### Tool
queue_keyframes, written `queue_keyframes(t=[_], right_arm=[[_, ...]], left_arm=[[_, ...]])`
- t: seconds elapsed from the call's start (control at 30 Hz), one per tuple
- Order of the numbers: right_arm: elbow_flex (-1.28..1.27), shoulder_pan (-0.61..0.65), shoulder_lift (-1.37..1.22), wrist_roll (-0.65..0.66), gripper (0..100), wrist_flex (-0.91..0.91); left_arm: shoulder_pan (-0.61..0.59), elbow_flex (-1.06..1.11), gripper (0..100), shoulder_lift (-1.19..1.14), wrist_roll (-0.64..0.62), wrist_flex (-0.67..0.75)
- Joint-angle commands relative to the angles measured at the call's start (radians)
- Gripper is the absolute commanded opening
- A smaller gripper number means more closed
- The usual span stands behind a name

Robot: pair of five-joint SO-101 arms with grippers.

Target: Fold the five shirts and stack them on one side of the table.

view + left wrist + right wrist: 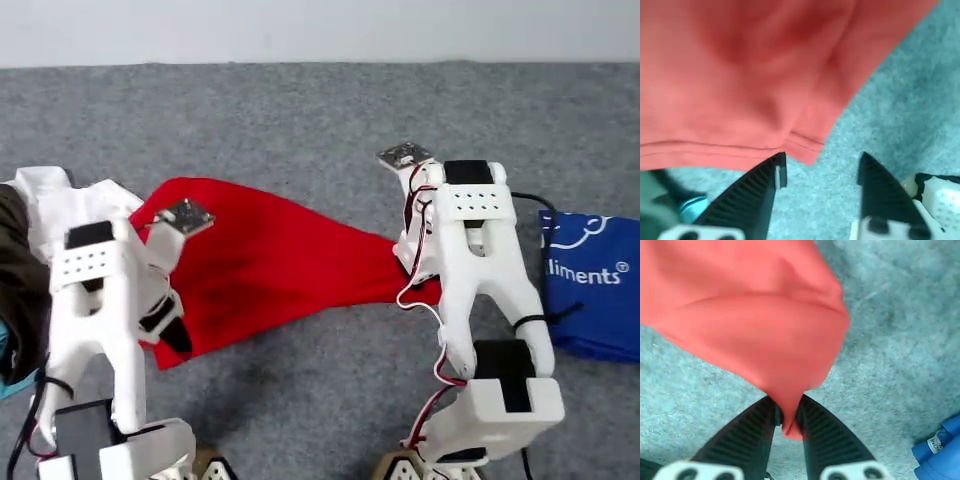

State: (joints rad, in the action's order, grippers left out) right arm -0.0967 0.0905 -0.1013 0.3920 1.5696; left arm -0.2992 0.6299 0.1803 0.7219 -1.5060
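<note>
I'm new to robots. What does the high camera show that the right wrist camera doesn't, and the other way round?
From above: the whole red shirt stretched over the grey table between the left arm and right arm, plus a white shirt beside the left arm. From the right wrist: a close look at that arm's fingers shut on a corner of the red shirt. In both: the red shirt, the grey table and a blue shirt.
</note>
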Motion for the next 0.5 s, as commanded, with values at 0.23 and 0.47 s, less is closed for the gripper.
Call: queue_keyframes(t=[0.23,0.47], right_arm=[[0.048,0.002,0.051,-0.015,1.0,0.051],[0.048,-0.021,0.051,-0.012,1.0,0.064]], left_arm=[[0.005,0.108,29,0.038,0.043,0.107],[0.005,0.130,29,0.037,0.074,0.132]])
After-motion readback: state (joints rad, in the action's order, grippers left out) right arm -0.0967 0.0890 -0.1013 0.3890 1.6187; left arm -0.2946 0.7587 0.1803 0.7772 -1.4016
